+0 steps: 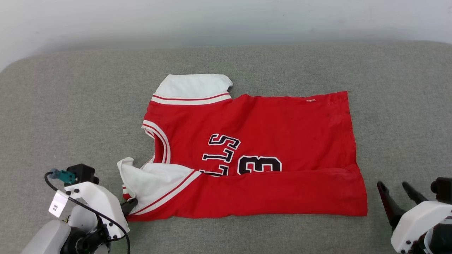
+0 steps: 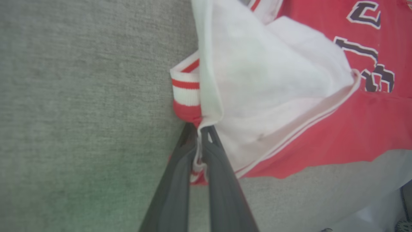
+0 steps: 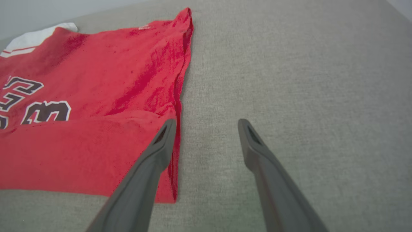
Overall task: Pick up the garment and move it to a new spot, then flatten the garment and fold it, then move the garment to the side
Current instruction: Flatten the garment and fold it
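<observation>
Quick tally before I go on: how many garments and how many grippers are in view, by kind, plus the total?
garment: 1, red with white sleeves, near edge folded over
Grippers: 2, the left gripper shut on the garment at its sleeve end and the right gripper open beside the hem
Total: 3

The head camera looked forward and down over the whole garment [image 1: 261, 120] on the grey fabric surface [image 1: 70, 106]. The left wrist camera sat close along the left hand [image 2: 199, 130], at the near sleeve [image 2: 257, 80]. The right wrist camera looked low past the right hand [image 3: 206, 124] along the hem [image 3: 181, 80]. All three shared the lettering [image 1: 222, 151].
</observation>
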`<state>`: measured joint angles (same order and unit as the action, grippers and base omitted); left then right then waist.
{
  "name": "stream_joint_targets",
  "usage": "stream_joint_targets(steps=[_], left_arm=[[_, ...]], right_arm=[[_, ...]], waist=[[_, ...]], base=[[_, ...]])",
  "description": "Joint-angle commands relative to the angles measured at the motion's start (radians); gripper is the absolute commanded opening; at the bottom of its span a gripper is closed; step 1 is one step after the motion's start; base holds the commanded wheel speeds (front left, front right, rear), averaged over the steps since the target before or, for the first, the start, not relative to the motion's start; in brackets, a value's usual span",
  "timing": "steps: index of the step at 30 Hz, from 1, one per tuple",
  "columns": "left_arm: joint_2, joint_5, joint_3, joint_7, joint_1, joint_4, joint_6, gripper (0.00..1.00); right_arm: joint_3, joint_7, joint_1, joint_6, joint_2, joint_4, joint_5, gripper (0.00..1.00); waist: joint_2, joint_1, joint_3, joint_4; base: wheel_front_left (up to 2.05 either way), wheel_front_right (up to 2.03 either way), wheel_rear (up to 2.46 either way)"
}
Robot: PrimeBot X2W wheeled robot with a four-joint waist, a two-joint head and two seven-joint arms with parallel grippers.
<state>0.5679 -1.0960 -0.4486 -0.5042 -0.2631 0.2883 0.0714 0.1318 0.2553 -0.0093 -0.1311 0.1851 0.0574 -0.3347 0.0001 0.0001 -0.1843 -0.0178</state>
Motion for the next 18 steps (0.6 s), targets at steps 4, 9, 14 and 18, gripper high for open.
stream_joint_targets(steps=[4, 9, 14, 18], left_arm=[[0.026, 0.029, 0.007, 0.026, 0.026, -0.092, 0.028, 0.00], [0.041, 0.050, 0.011, 0.038, 0.024, -0.180, 0.054, 0.00], [0.040, 0.063, 0.008, 0.042, 0.012, -0.218, 0.062, 0.00], [0.032, 0.066, 0.002, 0.046, 0.007, -0.232, 0.063, 0.00]], right_arm=[[-0.015, 0.204, 0.001, 0.001, 0.040, 0.004, -0.032, 1.00], [-0.074, 0.325, -0.043, 0.001, 0.055, -0.008, -0.055, 1.00], [-0.126, 0.384, -0.078, 0.001, 0.055, 0.032, -0.073, 1.00], [-0.159, 0.454, -0.088, 0.001, 0.037, 0.110, -0.088, 1.00]], waist=[[-0.0001, -0.0001, -0.001, 0.019], [-0.0001, -0.0001, -0.039, 0.037], [-0.0001, -0.0001, -0.068, 0.050], [-0.0001, -0.0001, -0.088, 0.061]], base=[[0.00, 0.00, 0.00], [0.00, 0.00, 0.00], [0.00, 0.00, 0.00], [0.00, 0.00, 0.00]])
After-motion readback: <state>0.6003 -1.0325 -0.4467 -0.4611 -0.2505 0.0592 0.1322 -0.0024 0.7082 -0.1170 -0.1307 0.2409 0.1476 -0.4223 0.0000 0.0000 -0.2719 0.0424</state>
